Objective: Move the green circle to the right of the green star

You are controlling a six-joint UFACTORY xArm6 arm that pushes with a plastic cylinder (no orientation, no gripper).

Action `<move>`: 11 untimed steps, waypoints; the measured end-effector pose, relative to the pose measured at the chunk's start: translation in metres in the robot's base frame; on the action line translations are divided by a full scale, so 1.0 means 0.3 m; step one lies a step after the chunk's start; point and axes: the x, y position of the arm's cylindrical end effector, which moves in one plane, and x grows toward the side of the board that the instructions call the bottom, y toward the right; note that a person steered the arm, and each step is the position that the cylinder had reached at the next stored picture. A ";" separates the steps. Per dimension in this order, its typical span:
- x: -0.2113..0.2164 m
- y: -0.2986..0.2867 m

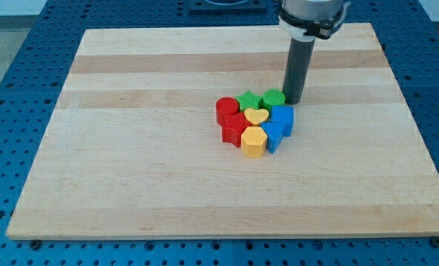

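Observation:
The green circle (273, 98) sits at the top right of a tight cluster of blocks near the board's middle, right beside the green star (248, 100), which lies to its left. My tip (293, 100) stands on the board just to the right of the green circle, touching it or nearly so. The dark rod rises from there to the view's top.
The cluster also holds a red circle (226, 109), a red star (234, 129), a yellow heart (256, 116), a yellow hexagon (253, 141) and two blue blocks (281, 118), (272, 136). The wooden board (131, 148) lies on a blue perforated table.

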 end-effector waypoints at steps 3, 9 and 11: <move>0.002 -0.078; -0.056 -0.306; -0.044 -0.308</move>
